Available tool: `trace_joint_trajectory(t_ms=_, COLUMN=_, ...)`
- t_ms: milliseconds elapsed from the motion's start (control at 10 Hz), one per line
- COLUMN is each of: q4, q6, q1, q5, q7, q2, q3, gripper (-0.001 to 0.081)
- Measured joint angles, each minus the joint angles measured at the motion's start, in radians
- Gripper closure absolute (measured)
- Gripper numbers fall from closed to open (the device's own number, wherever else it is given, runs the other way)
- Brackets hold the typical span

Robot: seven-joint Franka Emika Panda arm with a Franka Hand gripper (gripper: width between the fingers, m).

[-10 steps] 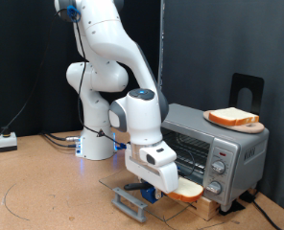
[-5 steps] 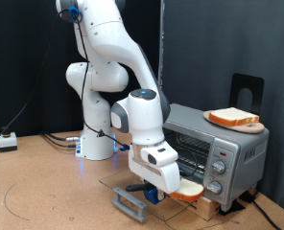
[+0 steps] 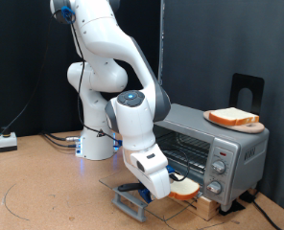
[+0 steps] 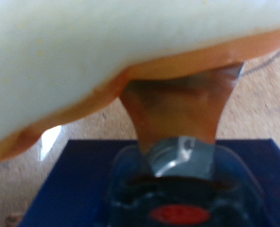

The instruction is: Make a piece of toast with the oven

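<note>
My claw is clenched on a spatula carrying the piece of toast, held low over the dropped glass door in front of the oven (a second slice sits on top). Loading step: next needs a level slide onto the rack.

no legible text, labels or numbers anywhere

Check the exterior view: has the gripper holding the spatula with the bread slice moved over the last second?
Yes. The gripper has tilted and shifted slightly, carrying the piece of toast a little sideways against the oven, which has stayed put with its door open.
</note>
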Motion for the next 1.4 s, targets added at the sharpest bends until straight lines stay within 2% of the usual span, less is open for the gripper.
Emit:
trace_joint_trajectory(t_ms=200, q4=0.038, q6=-0.042, q1=-0.033, q5=0.046, q7=-0.044, q2=0.002, q3=0.003, gripper=0.0410)
trace_joint_trajectory(t_ms=400, q4=0.087, q6=-0.097, q1=-0.087, q5=0.112, q7=-0.129, q2=0.001, q3=0.018, gripper=0.0410)
trace_joint_trajectory(t_ms=600, q4=0.125, q6=-0.111, q1=-0.143, q5=0.167, q7=-0.226, q2=-0.006, q3=0.034, gripper=0.0410)
trace_joint_trajectory(t_ms=700, q4=0.129, q6=-0.111, q1=-0.164, q5=0.183, q7=-0.255, q2=-0.012, q3=0.052, gripper=0.0410)
trace_joint_trajectory(t_ms=800, q4=0.127, q6=-0.113, q1=-0.163, q5=0.180, q7=-0.247, q2=-0.010, q3=0.050, gripper=0.0410)
trace_joint_trajectory(t_ms=1000, q4=0.127, q6=-0.207, q1=-0.180, q5=0.181, q7=-0.277, q2=-0.030, q3=0.051, gripper=0.0410)
trace_joint_trajectory(t_ms=1200, q4=0.111, q6=-0.289, q1=-0.230, q5=0.258, q7=-0.380, q2=-0.094, q3=0.078, gripper=0.0410)
trace_joint_trajectory(t_ms=1400, q4=0.058, q6=-0.298, q1=-0.253, q5=0.324, q7=-0.468, q2=-0.177, q3=0.099, gripper=0.0410)
